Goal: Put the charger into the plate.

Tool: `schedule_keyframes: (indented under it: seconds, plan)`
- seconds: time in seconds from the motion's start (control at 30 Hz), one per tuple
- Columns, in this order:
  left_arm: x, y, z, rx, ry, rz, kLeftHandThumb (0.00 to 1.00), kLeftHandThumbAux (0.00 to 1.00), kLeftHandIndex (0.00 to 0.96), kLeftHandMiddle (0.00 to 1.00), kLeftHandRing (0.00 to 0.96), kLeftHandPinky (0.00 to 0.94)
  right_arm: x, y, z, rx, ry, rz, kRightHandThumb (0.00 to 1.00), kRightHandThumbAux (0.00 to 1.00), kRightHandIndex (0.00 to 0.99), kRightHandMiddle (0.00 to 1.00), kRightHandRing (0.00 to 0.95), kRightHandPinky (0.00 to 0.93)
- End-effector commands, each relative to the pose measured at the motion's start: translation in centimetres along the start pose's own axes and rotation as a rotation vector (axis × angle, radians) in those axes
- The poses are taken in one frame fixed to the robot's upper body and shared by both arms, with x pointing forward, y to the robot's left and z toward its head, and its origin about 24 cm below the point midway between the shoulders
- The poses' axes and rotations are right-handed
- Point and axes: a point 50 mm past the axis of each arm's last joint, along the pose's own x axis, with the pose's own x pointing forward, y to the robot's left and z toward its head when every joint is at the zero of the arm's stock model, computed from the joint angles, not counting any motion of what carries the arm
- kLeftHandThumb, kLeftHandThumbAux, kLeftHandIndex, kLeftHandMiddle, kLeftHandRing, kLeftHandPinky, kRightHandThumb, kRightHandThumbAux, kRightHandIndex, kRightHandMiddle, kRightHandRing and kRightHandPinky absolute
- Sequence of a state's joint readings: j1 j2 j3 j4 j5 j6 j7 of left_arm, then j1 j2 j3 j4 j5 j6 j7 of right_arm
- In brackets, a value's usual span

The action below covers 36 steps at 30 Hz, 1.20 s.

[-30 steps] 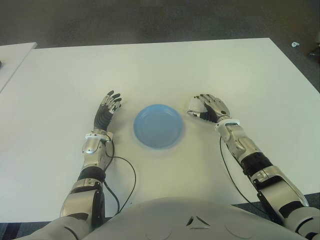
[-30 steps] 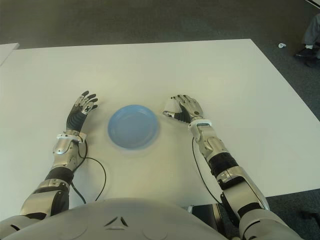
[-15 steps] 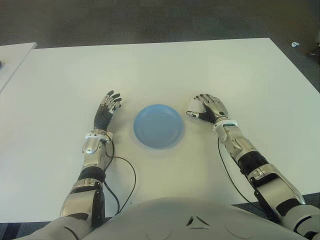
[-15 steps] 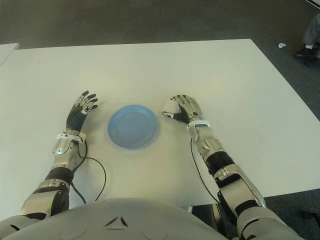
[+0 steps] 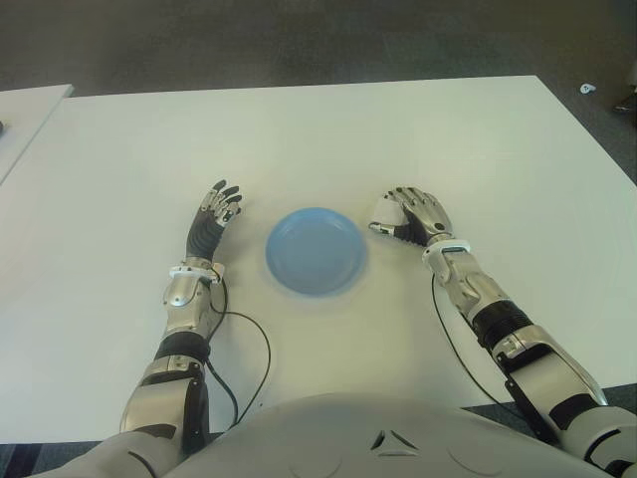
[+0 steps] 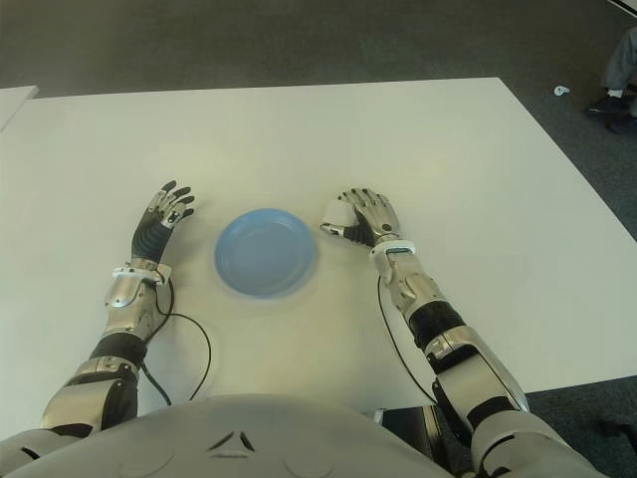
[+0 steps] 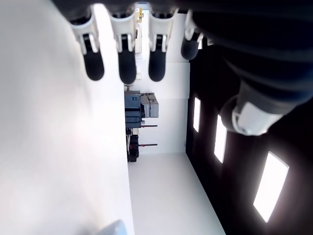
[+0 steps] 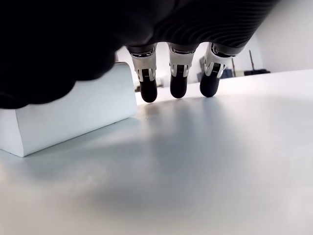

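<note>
Charger [image 8: 68, 113] under right hand [image 5: 416, 216]

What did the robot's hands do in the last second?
The right hand slid a little toward the plate with its fingers around the white charger. The wrist view shows the charger on the table, not clearly gripped. The left hand, open on the plate's left, stayed put, and so did the plate.

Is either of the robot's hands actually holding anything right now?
Nothing is lifted. The right hand curls over the white charger, which sits on the table; whether it grips cannot be told. The left hand is open, empty.
</note>
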<state>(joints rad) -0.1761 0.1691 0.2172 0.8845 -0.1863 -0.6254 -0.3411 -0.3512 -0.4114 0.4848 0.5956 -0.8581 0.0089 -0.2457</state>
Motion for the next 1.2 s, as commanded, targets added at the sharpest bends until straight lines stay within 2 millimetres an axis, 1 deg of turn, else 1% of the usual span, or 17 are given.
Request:
schedule_keyframes:
  seconds: [0.03, 0.3, 0.67, 1.0, 1.2]
  plan:
    - [-4.0, -0.8, -4.7, -0.081, 0.24, 0.01, 0.0, 0.507, 0.072, 0.169, 0.172, 0.191, -0.9, 1.6, -0.2, -0.013, 0.006, 0.07, 0.3, 0.104, 0.0, 0.0, 0.0, 0.0]
    - [-4.0, -0.7, -4.6, -0.064, 0.239, 0.012, 0.0, 0.505, 0.072, 0.164, 0.166, 0.185, -1.4, 1.9, -0.7, -0.031, -0.011, 0.084, 0.284, 0.122, 0.0, 0.0, 0.0, 0.0]
    - [-4.1, -0.7, -4.6, -0.057, 0.233, 0.02, 0.0, 0.501, 0.082, 0.174, 0.168, 0.183, -2.0, 1.7, -1.5, -0.077, -0.044, 0.104, 0.278, 0.13, 0.0, 0.0, 0.0, 0.0]
    - [-4.1, -0.7, -4.5, -0.037, 0.233, 0.02, 0.0, 0.499, 0.085, 0.171, 0.165, 0.178, -2.6, 0.7, -2.4, -0.144, -0.072, 0.153, 0.258, 0.139, 0.0, 0.0, 0.0, 0.0]
    - [-4.1, -0.7, -4.5, -0.037, 0.228, 0.021, 0.0, 0.5, 0.083, 0.175, 0.17, 0.184, -3.1, -0.8, -2.9, -0.174, -0.093, 0.196, 0.257, 0.151, 0.0, 0.0, 0.0, 0.0]
